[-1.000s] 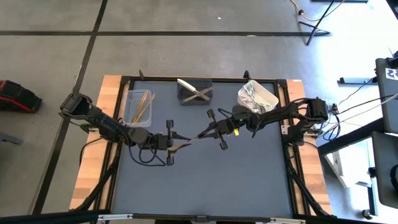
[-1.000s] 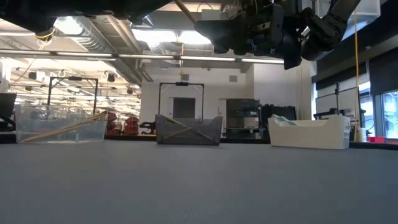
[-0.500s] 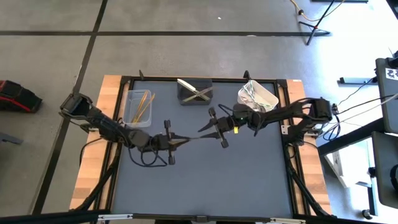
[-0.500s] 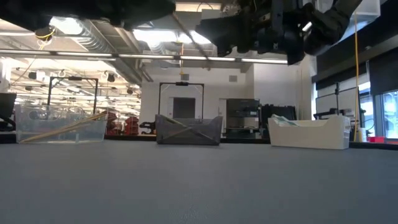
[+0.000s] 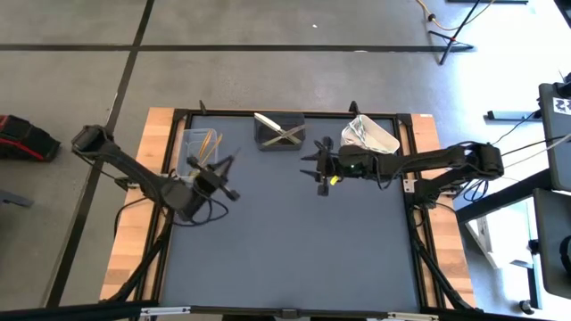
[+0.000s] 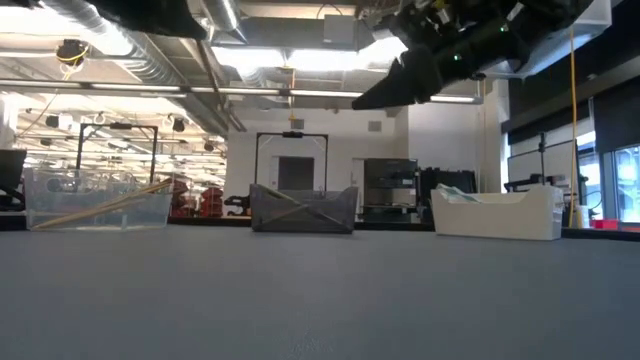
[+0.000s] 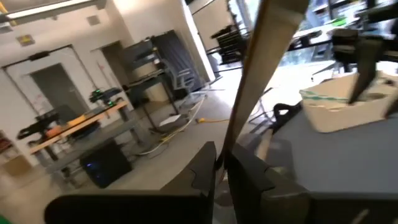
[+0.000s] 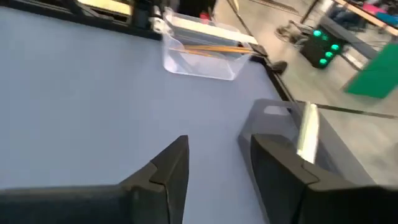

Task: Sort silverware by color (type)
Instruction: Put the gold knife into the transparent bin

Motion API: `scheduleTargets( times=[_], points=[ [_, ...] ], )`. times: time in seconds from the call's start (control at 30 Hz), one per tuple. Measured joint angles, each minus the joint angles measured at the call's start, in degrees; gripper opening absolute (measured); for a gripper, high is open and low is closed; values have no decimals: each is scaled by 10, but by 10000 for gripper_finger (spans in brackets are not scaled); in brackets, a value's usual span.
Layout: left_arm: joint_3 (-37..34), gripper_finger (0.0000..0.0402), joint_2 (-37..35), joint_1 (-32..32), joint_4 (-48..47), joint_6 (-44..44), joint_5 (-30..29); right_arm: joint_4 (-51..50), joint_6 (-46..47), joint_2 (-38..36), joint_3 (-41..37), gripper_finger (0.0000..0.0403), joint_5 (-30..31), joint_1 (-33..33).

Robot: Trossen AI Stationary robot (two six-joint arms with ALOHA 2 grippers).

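My left gripper [image 5: 219, 176] hovers above the table's left half, beside the clear tub [image 5: 198, 152]. It is shut on one slim copper-gold piece of silverware [image 7: 249, 93]. The clear tub holds more copper-gold pieces [image 8: 208, 50]. Silver pieces lie crossed in the dark grey tub [image 5: 280, 132], and pale ones lie in the white tub [image 5: 368, 135]. My right gripper [image 5: 323, 169] hangs open above the table's middle right, with nothing between its fingers [image 8: 168, 168]. My left gripper pinches the copper-gold piece by its narrow part [image 7: 227, 144] between its two fingertips. The piece sticks out past the fingers and widens toward its free end [image 7: 280, 18]. It is lifted clear of the table.
The three tubs stand in a row along the table's far edge: clear [image 6: 95, 200], dark grey [image 6: 302, 210], white [image 6: 495, 212]. The blue-grey mat [image 5: 294, 241] stretches bare toward the near edge. Black frame rails [image 5: 415, 178] border the table.
The copper-gold piece, held between both grippers over the table's middle a second ago, has passed to my left gripper. My right gripper has let go and drawn back toward the far right. My left gripper has carried the piece left and toward the clear tub.
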Motion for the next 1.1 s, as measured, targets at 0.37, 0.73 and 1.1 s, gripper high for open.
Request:
scheduleTargets(
  times=[0.37, 0.73, 1.1],
  points=[
    [0, 22, -179, 47, -28, 71, 74, 0, 0, 7, 0, 156, 17, 0],
    [55, 21, -256, 112, -430, -204, 349, 3, -2, 7, 0, 156, 11, 0],
    [265, 21, -190, 259, -982, -552, 454, 2, -2, 7, 0, 156, 11, 0]
  ],
)
